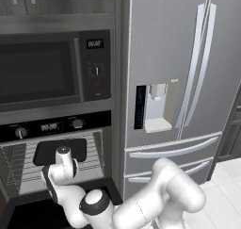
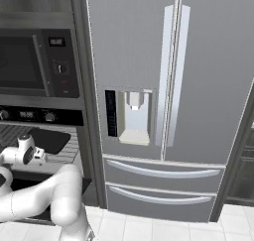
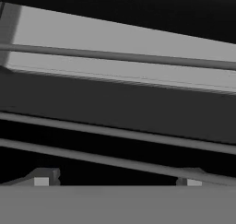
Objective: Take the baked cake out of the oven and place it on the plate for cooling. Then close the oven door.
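The jaws (image 3: pixel 117 181) are standing spread wide with nothing between them, their two small dark tips showing at the bottom corners of the hand view. Just ahead of them the grey wire racks (image 3: pixel 115 133) are crossing the view as thin bars, and beyond those a wide dark slab, probably the flat black baking tray (image 1: pixel 60 151), is lying below the pale grey back wall of the cavity. The white arm (image 1: pixel 63 169) is reaching into the black built-in oven (image 1: pixel 47 126), whose two round knobs and small display are sitting above the jaws. The wide black drop-down oven door (image 1: pixel 28 211) is hanging open below the arm. Further above is the dark-windowed microwave (image 1: pixel 37 70); off to the right is standing the tall grey steel fridge (image 2: pixel 163 86).
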